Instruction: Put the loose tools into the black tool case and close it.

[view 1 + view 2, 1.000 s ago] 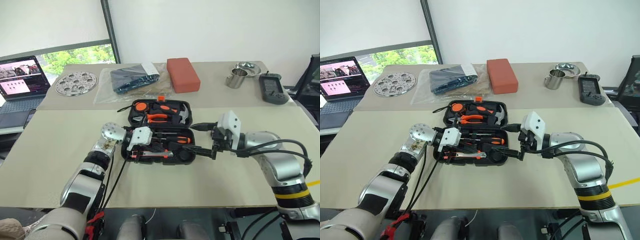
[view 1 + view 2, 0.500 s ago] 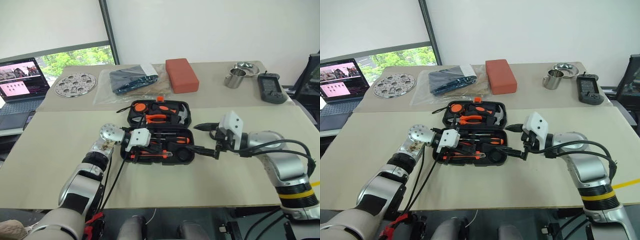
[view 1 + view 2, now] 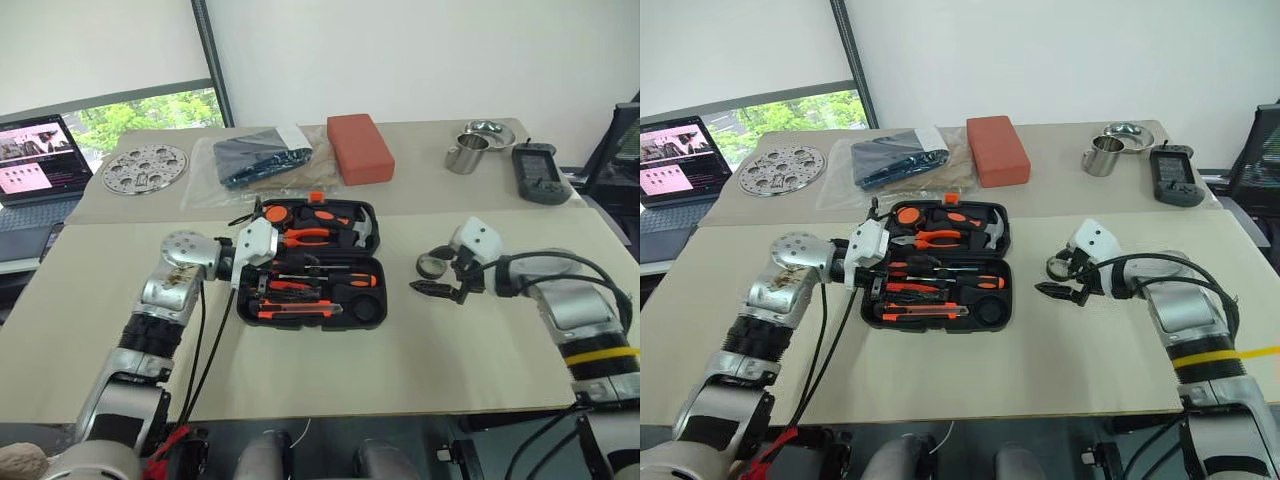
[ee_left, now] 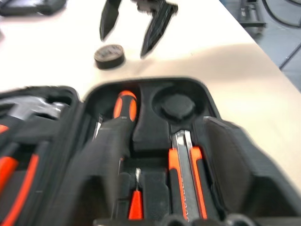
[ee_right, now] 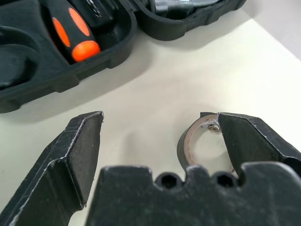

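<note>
The black tool case point(image 3: 372, 268) lies open in the middle of the table, with pliers, a hammer, orange-and-black screwdrivers point(image 5: 70, 28) and the utility knife point(image 4: 186, 174) in its slots. A round slot point(image 4: 174, 104) at its near right corner holds nothing. The small black tape roll point(image 3: 432, 265) lies loose on the table to the right of the case. My right gripper point(image 5: 150, 117) is open and low over the table, and the tape roll point(image 5: 193, 146) sits just beside one finger, partly hidden by it. My left gripper point(image 3: 258, 272) hovers open over the case's left edge, holding nothing.
Along the back stand a red block point(image 3: 365, 148), a clear bag with a dark blue item point(image 3: 265, 160), a perforated metal disc point(image 3: 143, 168), a laptop point(image 3: 35, 160), a metal cup point(image 3: 462, 157), a bowl point(image 3: 488, 130) and a black handset point(image 3: 540, 172).
My left gripper has lifted out of the case's near half, drawn back to its left edge and opened. My right gripper has swung right, away from the case, down beside the tape roll.
</note>
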Action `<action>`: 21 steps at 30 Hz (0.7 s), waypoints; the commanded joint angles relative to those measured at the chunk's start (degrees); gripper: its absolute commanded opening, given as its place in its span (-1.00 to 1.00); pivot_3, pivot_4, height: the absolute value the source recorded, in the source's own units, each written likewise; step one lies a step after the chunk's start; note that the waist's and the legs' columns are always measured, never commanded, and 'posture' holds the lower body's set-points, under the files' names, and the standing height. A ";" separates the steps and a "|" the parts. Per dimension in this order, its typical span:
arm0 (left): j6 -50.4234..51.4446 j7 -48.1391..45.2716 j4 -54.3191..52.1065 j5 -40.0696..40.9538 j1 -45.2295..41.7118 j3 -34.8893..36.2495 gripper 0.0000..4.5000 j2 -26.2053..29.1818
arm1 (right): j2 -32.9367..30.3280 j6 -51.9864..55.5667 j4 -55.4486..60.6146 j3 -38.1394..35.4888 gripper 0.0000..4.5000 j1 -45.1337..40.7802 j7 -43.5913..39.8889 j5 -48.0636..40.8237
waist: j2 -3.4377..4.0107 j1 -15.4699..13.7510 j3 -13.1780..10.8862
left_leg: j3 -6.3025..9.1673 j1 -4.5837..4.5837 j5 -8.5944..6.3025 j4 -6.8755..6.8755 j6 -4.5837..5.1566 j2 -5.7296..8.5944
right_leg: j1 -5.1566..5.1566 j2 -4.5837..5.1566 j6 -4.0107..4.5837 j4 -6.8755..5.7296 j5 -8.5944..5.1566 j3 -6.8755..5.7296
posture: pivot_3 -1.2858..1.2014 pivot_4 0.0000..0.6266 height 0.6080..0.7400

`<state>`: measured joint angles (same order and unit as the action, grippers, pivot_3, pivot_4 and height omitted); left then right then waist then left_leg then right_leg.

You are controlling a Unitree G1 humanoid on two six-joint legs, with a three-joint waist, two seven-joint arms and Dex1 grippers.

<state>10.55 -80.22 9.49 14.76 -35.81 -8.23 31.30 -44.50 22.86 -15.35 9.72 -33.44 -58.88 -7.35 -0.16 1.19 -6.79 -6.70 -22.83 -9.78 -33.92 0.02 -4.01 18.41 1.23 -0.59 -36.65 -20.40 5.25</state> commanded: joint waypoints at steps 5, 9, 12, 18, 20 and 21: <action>11.43 6.04 -14.70 4.16 2.09 1.74 1.00 2.73 | 1.13 -1.46 -11.47 4.69 0.71 -8.29 -3.71 6.05 | 0.01 -0.33 -0.02 | 0.01 0.00 -0.01 -0.01 0.02 0.00 | -0.02 0.04 0.00 0.01 0.00 0.02 | 0.03 -0.52 1.00; 14.42 8.03 -19.07 5.47 3.86 1.93 1.00 4.06 | 2.25 -2.38 -16.94 5.98 0.08 -11.53 -4.20 8.57 | 0.01 -0.33 -0.02 | -0.02 0.01 -0.01 0.00 0.02 0.02 | -0.02 0.04 0.00 0.04 0.00 0.08 | 0.03 -0.52 1.00; 14.97 8.82 -20.07 5.84 4.56 2.13 1.00 4.85 | 2.82 -3.79 -18.74 5.97 -0.35 -12.57 -4.67 9.30 | 0.01 -0.31 -0.02 | -0.03 0.02 0.00 0.00 -0.01 0.01 | -0.02 0.02 0.00 0.03 0.00 0.10 | 0.03 -0.52 1.00; 16.01 10.08 -22.02 6.96 5.80 2.68 1.00 6.98 | 1.08 -4.18 -11.05 4.34 -0.99 -13.12 -7.58 8.14 | 0.07 -0.22 -0.12 | -0.03 0.03 0.00 0.00 -0.01 0.01 | -0.03 0.03 0.00 0.04 0.00 0.10 | 0.03 -0.52 1.00; 16.33 10.58 -22.82 7.24 6.28 2.62 1.00 7.49 | 0.26 -3.98 -6.05 4.59 -0.99 -12.75 -9.54 7.75 | 0.08 -0.14 -0.14 | -0.05 0.03 0.00 0.02 -0.01 0.01 | -0.01 0.02 0.00 0.03 0.00 0.12 | 0.03 -0.52 1.00; 16.55 10.74 -23.17 7.45 6.51 2.61 1.00 7.69 | -0.22 -3.57 -2.88 5.03 -0.99 -12.29 -10.73 7.65 | 0.08 -0.17 -0.15 | -0.04 0.04 0.00 0.02 -0.01 -0.01 | -0.02 0.01 0.00 0.02 0.00 0.12 | 0.03 -0.52 1.00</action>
<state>26.64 -70.06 -11.32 20.65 -29.26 -7.29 38.16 -43.40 19.33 -24.63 15.47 -44.87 -67.37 1.09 -0.08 1.01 -6.94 -6.73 -22.80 -9.77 -33.90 0.01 -4.02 18.40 1.24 -0.59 -36.63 -20.40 5.35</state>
